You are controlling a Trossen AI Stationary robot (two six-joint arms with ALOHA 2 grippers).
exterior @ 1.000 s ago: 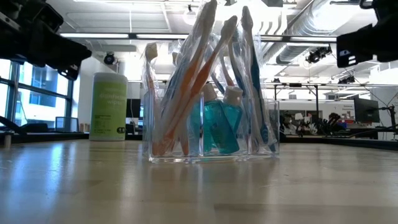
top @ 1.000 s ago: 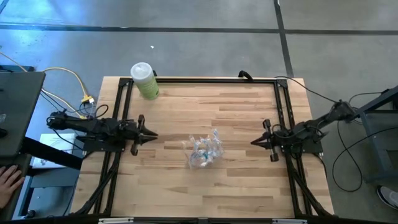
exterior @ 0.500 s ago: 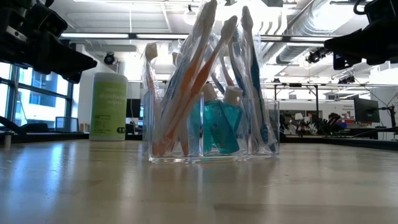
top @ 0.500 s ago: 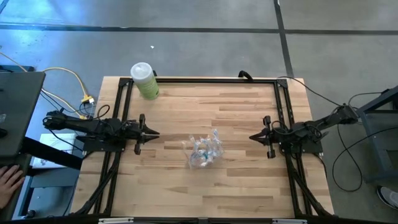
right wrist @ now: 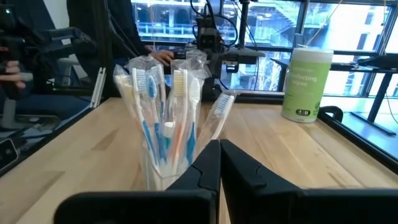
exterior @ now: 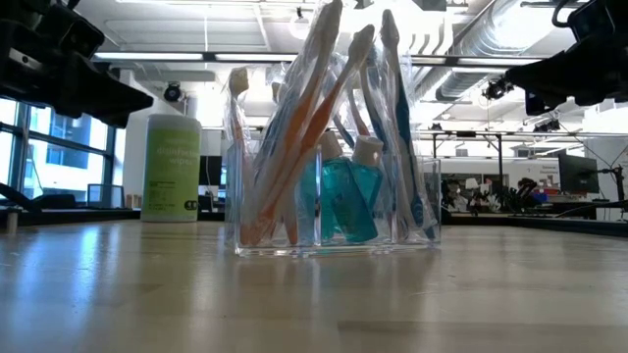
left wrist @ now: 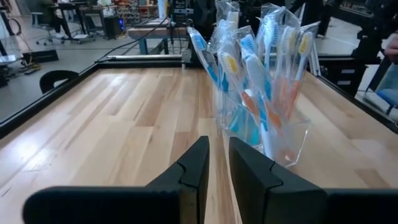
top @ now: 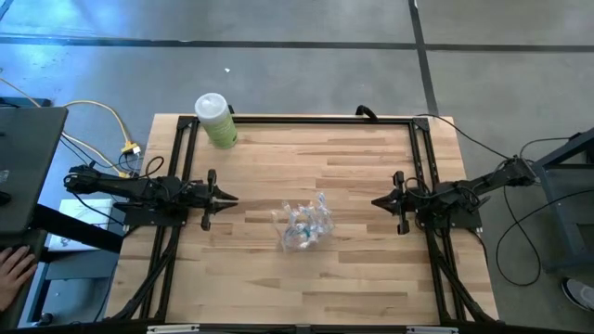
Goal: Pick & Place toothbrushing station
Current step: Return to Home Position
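Light wooden table [top: 353, 158]: the clear plastic organizer [top: 302, 232] stands mid-table, with wrapped blue and orange toothbrushes [exterior: 312, 137] upright inside. The left gripper [top: 227, 199] and right gripper [top: 379, 203] flank it, well apart, fingers nearly pressed together, empty. Loading appears complete; only homing remains.

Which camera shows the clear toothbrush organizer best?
The low view: the organizer stands side-on, brushes and teal bottles clear inside. The high view shows a small clump; wrist views see it obliquely.

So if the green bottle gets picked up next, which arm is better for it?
Probably the left. The green bottle stands at the table's far left corner, on the left gripper's side; the right gripper waits across the table.
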